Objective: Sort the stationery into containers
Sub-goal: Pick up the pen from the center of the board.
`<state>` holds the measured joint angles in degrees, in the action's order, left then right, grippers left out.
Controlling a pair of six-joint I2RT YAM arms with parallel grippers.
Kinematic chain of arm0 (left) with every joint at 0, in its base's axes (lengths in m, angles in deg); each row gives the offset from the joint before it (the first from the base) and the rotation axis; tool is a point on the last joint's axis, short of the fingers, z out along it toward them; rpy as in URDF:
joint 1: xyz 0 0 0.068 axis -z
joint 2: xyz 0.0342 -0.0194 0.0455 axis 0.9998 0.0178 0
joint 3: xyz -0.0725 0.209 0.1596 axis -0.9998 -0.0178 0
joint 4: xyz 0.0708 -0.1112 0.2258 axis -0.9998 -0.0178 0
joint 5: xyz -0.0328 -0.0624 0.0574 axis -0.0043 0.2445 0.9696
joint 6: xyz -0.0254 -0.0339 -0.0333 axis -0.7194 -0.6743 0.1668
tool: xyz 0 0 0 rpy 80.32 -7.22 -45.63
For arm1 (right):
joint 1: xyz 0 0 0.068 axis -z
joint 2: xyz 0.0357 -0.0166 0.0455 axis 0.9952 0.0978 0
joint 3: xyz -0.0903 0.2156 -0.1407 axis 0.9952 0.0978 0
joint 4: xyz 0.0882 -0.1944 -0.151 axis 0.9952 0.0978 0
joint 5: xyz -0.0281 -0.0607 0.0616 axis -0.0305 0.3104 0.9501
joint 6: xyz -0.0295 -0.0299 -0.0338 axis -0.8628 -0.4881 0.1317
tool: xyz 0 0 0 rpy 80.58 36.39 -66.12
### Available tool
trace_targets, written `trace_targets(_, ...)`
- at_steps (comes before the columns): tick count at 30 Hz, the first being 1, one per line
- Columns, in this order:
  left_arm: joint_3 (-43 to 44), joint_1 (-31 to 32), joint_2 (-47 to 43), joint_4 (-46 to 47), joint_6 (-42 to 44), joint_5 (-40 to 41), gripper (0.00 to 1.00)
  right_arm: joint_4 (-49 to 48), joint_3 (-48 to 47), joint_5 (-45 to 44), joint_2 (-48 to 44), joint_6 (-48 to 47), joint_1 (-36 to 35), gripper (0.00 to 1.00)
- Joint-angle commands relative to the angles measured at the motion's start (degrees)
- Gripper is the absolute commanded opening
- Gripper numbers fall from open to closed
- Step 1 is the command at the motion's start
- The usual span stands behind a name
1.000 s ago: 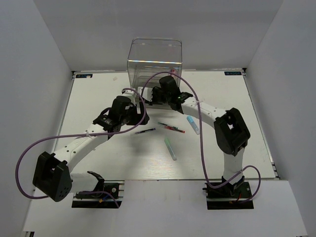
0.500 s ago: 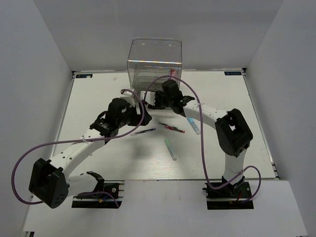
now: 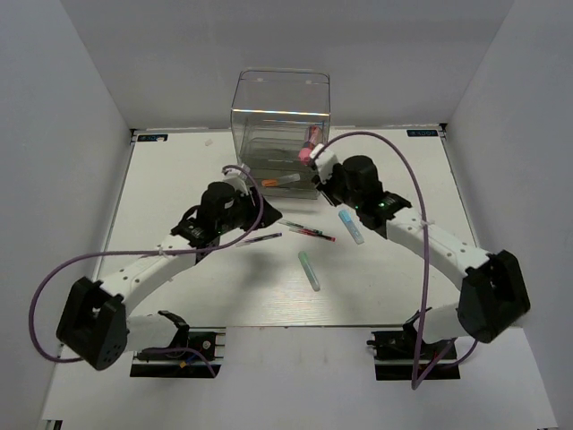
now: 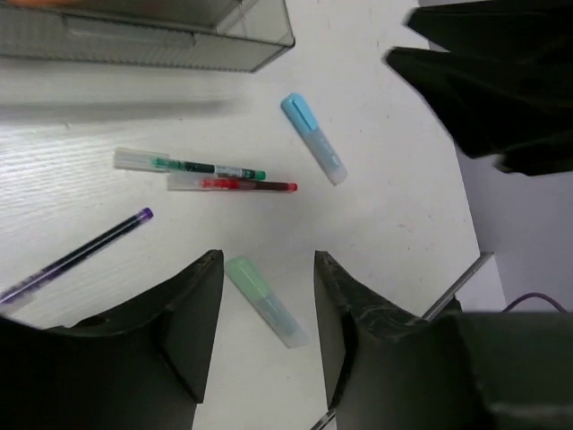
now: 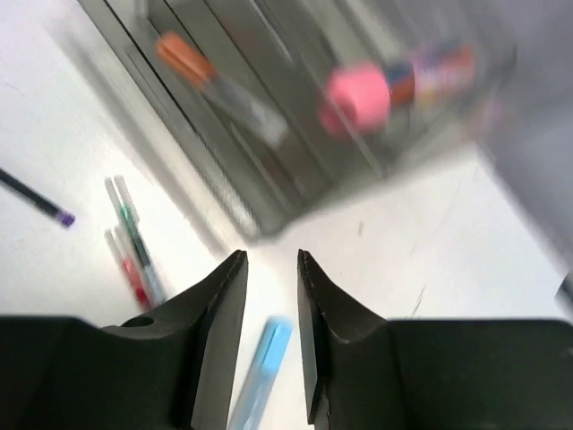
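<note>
From above, a white tabletop (image 3: 179, 269) sits boxed in by pale grey walls. The clear organizer (image 3: 280, 112) stands at 12 o'clock, with the pink tube (image 3: 310, 141) in its top bin and the orange-capped marker (image 3: 273, 182) lower down. Here the wrists hide both sets of jaws.

In the left wrist view, we see the left end effector (image 4: 269, 264) open and empty above the green marker (image 4: 266, 302). The red pen (image 4: 233, 184) and green pen (image 4: 188, 166) lie at 12 o'clock, and the light-blue marker (image 4: 313, 139) at 1. The dark pen (image 4: 76, 255), at 9, is cut off.

The right wrist view is blurred. The right end effector (image 5: 271, 264) is narrowly parted and grips nothing.
</note>
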<state>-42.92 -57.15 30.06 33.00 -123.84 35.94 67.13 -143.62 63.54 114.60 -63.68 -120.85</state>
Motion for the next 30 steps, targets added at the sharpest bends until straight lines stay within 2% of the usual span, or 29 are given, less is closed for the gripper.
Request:
trace_targets(1,1.1,1.8,7.4,2.7,-7.8,-3.7,0.53,8.6,3.3,-2.8,-4.7,15.5,2.5,0.34)
trace_targets(5,5.2,5.6,16.9,-2.4,-11.2,0.5,0.53,12.6,7.2,-0.6,-11.6,18.8,5.4,0.36)
trace_targets(8,7.1,9.0,21.2,-5.2,-13.6,4.4,0.62,11.6,11.8,0.3,-17.4,20.7,7.0,0.51)
trace_targets(9,8.2,10.7,22.1,-7.0,-14.1,5.4,0.67,11.0,13.5,0.8,-18.2,21.8,7.6,0.60)
trace_targets(12,11.4,13.9,25.0,-11.5,-15.7,9.5,0.75,11.1,16.1,3.4,-20.6,22.4,8.7,0.71)
trace_targets(18,16.7,19.0,29.3,-17.8,-19.8,14.7,0.83,12.2,15.6,3.3,-18.2,22.7,10.2,0.71)
trace_targets(21,20.3,20.5,32.4,-22.4,-21.5,17.6,0.83,12.0,15.6,3.4,-19.0,23.0,10.9,0.71)
trace_targets(25,28.2,22.6,39.1,-33.1,-24.6,20.1,0.83,11.2,16.6,4.2,-20.8,23.0,11.7,0.71)
trace_targets(30,30.8,24.2,42.9,-36.2,-25.8,22.0,0.81,11.2,16.6,4.7,-21.7,23.2,12.9,0.72)
